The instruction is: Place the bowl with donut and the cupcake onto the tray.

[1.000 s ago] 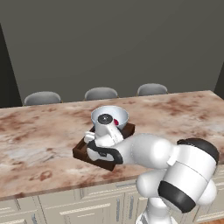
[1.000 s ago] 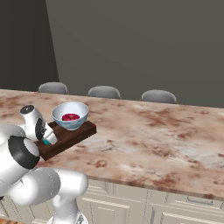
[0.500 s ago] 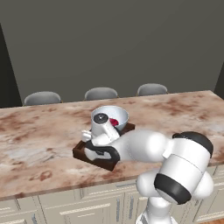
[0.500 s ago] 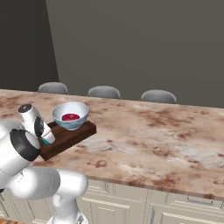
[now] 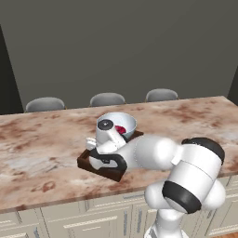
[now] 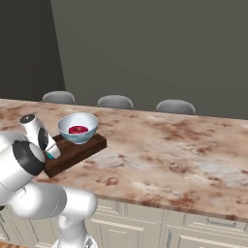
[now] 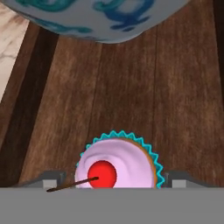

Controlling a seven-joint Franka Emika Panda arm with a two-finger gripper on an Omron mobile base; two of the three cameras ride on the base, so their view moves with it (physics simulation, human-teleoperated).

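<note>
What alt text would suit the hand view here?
A cupcake with pink frosting, a red cherry and a teal wrapper sits on the dark wooden tray, seen from directly above between the fingers. The blue-patterned bowl sits beyond it on the tray.

Brown-and-cream marble counter (image 5: 42,153) runs across both base views. Three grey chair backs (image 5: 108,99) line up just behind counter's far edge, spaced apart. Cream cabinet fronts (image 6: 145,230) sit directly below counter's near edge. Dark grey wall (image 5: 121,46) rises behind counter.
</note>
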